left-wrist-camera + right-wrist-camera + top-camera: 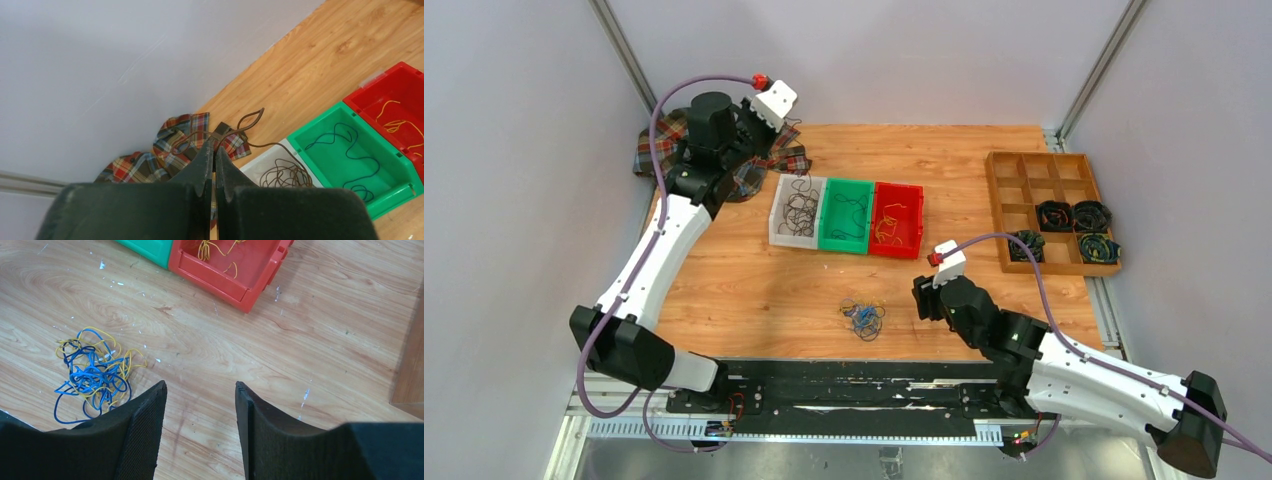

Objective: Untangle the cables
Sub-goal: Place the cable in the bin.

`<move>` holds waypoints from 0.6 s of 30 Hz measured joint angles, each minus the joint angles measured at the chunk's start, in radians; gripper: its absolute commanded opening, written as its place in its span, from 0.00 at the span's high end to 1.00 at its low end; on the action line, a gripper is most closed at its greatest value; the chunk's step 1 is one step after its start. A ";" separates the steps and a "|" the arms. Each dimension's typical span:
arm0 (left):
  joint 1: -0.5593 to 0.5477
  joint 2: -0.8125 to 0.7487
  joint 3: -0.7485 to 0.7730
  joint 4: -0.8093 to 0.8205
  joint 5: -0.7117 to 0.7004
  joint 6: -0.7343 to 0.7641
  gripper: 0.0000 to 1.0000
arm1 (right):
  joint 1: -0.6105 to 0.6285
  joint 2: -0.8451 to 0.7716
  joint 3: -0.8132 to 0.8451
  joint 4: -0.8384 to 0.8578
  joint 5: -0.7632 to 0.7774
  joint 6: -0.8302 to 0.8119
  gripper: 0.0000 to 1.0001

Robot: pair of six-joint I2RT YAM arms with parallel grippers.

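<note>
Plaid cloth [130, 167]: crumpled at the far left corner, beneath my raised left arm; no part in the sorting, as far as I can judge
Left gripper [215, 150]: fingers pressed together on a dark wire [250, 120], pinched at the very tips so its loops hang free; I judge it bound for the bin of its colour
White bin [790, 240]: dark wires; green bin [844, 246], touching it, blue-green ones; red bin [894, 250], yellow ones; one colour each
Clump of cables [95, 375]: blue, yellow and black loops knotted together on the table, near its front edge, apart from the bins
Right gripper [200, 385]: fingers wide apart, holding nothing; low, just right of the clump, placed, I judge, for the next pick
Tray [994, 200]: far right; coiled bundles [1054, 214] in four compartments
</note>
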 measured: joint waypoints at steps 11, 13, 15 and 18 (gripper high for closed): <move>-0.009 0.018 -0.188 -0.005 -0.050 -0.011 1.00 | 0.000 0.037 0.026 -0.008 0.000 0.000 0.48; -0.010 0.042 -0.194 -0.006 -0.056 -0.013 0.99 | 0.000 0.047 0.030 -0.009 0.001 0.000 0.48; -0.009 0.063 -0.203 -0.002 -0.060 -0.016 1.00 | 0.000 0.063 0.043 -0.014 0.000 0.000 0.48; -0.010 0.089 -0.238 0.020 -0.062 -0.016 1.00 | 0.000 0.074 0.065 -0.016 0.001 0.000 0.48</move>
